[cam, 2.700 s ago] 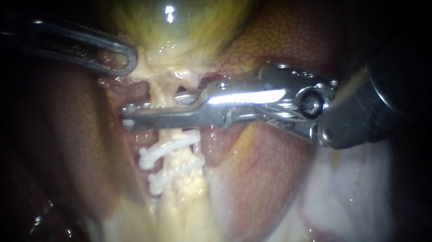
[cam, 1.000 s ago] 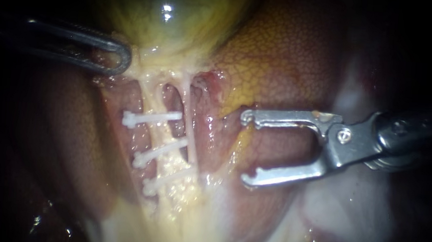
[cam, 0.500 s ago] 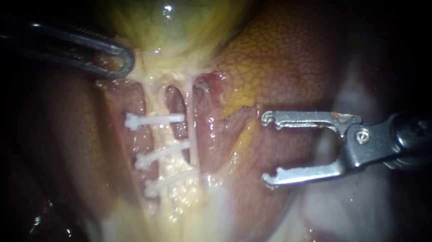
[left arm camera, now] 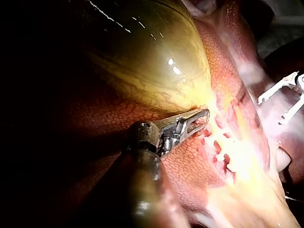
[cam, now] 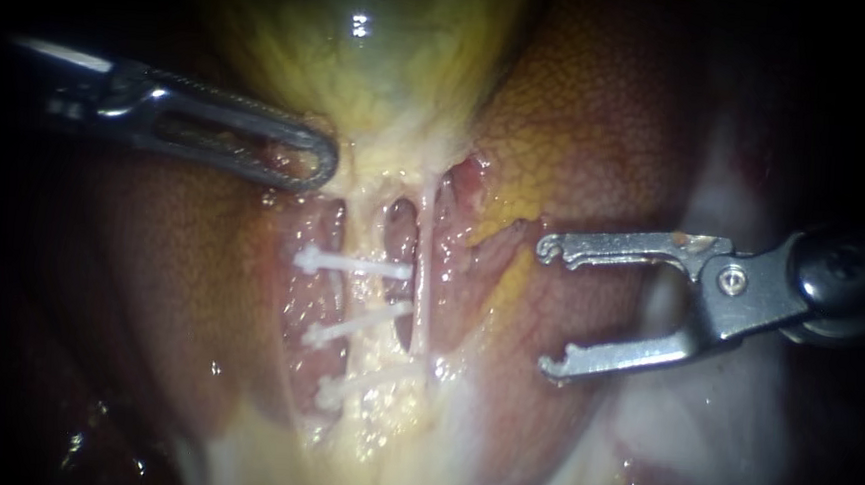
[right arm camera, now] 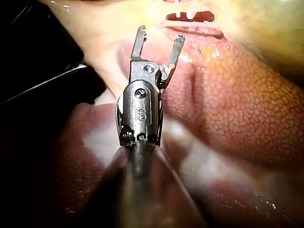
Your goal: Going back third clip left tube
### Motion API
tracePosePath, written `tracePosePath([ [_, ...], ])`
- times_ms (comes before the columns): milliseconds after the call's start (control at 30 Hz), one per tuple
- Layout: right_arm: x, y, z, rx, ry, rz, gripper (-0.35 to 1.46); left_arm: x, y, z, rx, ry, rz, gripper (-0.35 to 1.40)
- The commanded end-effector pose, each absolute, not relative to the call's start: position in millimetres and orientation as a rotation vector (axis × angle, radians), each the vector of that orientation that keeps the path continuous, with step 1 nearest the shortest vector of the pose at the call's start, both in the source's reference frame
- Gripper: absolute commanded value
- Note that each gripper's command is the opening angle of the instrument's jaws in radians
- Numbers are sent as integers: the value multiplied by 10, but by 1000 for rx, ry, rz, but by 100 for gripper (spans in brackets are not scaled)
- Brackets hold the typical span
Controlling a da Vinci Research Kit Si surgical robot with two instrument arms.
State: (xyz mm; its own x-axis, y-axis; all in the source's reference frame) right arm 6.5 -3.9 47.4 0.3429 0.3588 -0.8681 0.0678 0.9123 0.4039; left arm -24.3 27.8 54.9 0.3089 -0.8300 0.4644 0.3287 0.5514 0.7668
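Three white clips lie across the pale left tube, one below the other. A thinner right tube runs beside it, and the clips' ends reach it. My right instrument stands off to the right of both tubes, over the liver, with its jaws wide open and empty; the right wrist view shows the same. My left instrument is shut on the tissue at the neck of the yellow-green gallbladder, just above the tubes, and so too in the left wrist view.
Mottled red-brown liver surrounds the tubes on both sides. Pale whitish tissue lies under the right instrument's shaft. Yellowish fatty tissue spreads out below the lowest clip.
The right instrument's jaws, earlier closed across the left tube above two clips, have opened and drawn back right, leaving a third clip. The left instrument, gallbladder neck and tubes have shifted right.
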Motion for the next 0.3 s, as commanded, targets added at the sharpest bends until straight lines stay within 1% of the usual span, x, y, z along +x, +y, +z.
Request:
tracePosePath([
  [33, 65, -39, 474, 405, 1215, 196, 48, -243, 278, 549, 611, -973, -831, -35],
  [300, 73, -38, 474, 397, 1211, 205, 49, -240, 278, 548, 614, -974, -830, -35],
])
